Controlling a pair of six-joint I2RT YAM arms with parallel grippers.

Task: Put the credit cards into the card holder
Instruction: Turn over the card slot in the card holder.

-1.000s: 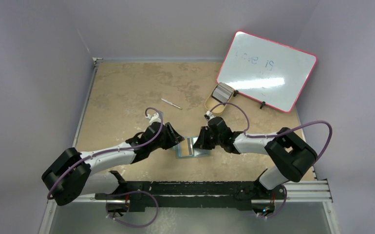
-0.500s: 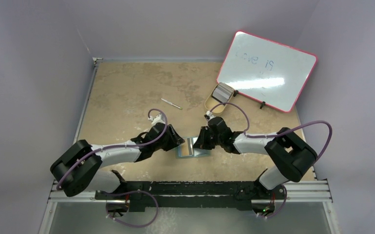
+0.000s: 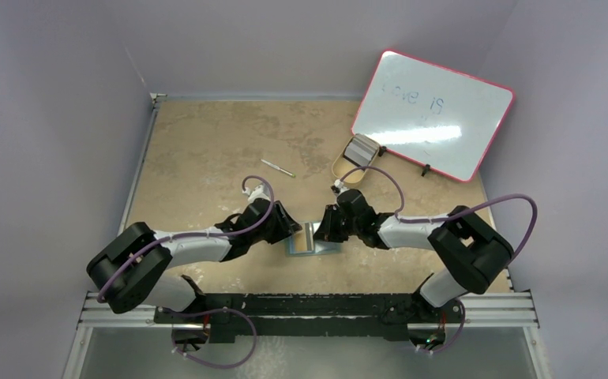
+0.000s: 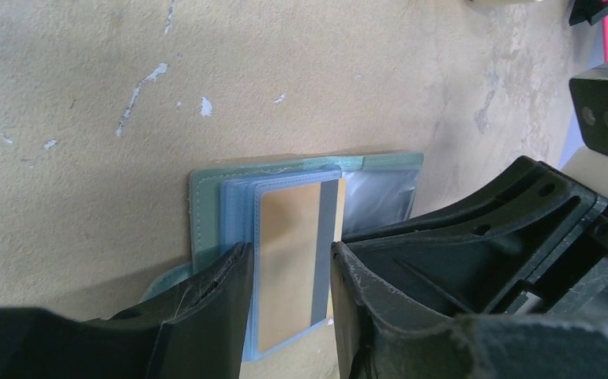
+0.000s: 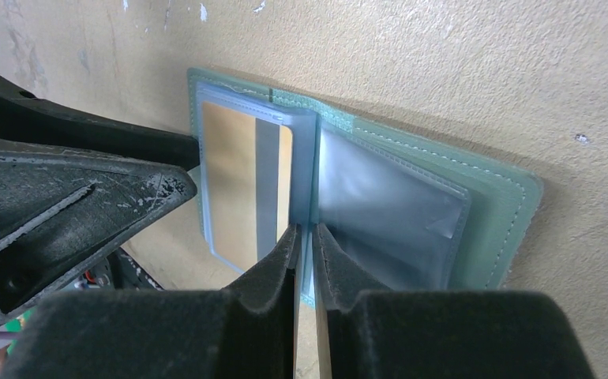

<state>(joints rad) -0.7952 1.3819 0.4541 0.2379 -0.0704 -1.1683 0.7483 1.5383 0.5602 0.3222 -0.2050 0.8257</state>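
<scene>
Tan table (image 3: 206, 142): right gripper (image 5: 305, 229) pinches a leaf of the card holder (image 5: 490, 205); left gripper (image 4: 289, 251) straddles a credit card (image 4: 293, 205), grip unclear.

Left arm, elbow block (image 3: 123, 272): moved up and rightward from the tabletop's (image 3: 206, 134) near-left corner, a larger step first, then a smaller one; the forearm now lies flatter toward the near-edge middle. Left gripper (image 3: 293, 231): crept slightly rightward, closer over the card holder (image 3: 328, 247). Purple cable (image 3: 255, 188) loop above the wrist: drifted right with it. Credit card (image 3: 308, 234) between the fingers: any shift too small to tell.
</scene>
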